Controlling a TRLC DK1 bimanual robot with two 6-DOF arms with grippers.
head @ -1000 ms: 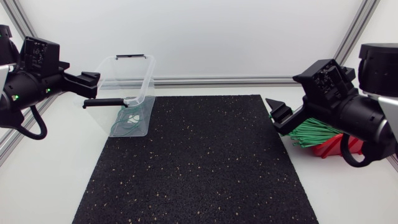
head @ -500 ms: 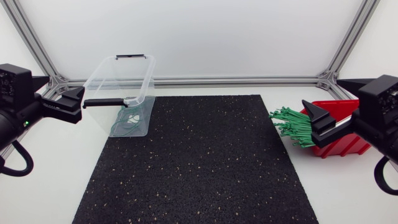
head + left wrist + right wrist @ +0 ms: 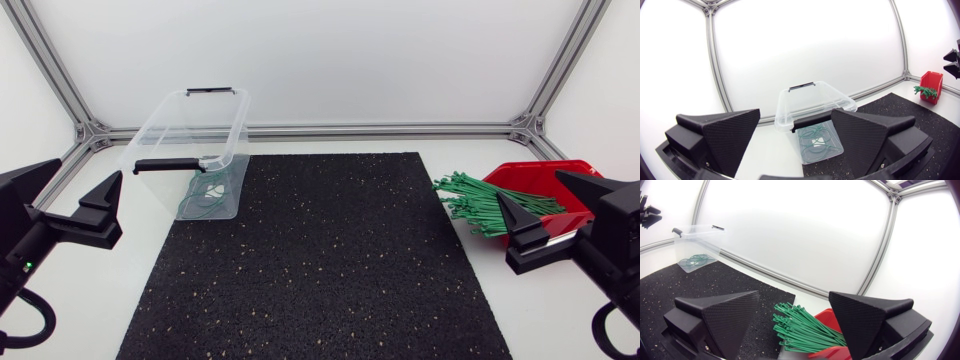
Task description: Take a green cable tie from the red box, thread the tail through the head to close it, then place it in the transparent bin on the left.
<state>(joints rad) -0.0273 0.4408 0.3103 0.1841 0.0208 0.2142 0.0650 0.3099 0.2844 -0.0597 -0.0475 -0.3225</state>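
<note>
Black mat [image 3: 320, 250] on white table [image 3: 400, 143] | left gripper [image 3: 88, 172], right gripper [image 3: 530, 188] pulling back to side edges, jaws gaping, carrying nothing | green cable ties [image 3: 472, 203] spilling from red box [image 3: 532, 177] at right edge; closed loops [image 3: 203, 198] lying in transparent bin [image 3: 160, 115], mat's far-left corner: fresh pick probably coming | arms being cropped, loop count unclear.

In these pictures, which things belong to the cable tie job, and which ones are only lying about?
For the job: red plastic box; bundle of straight green cable ties spilling from it; transparent plastic bin with looped green ties inside; open left pincer; open right pincer.

Only lying about: black speckled mat on the white table.
</note>
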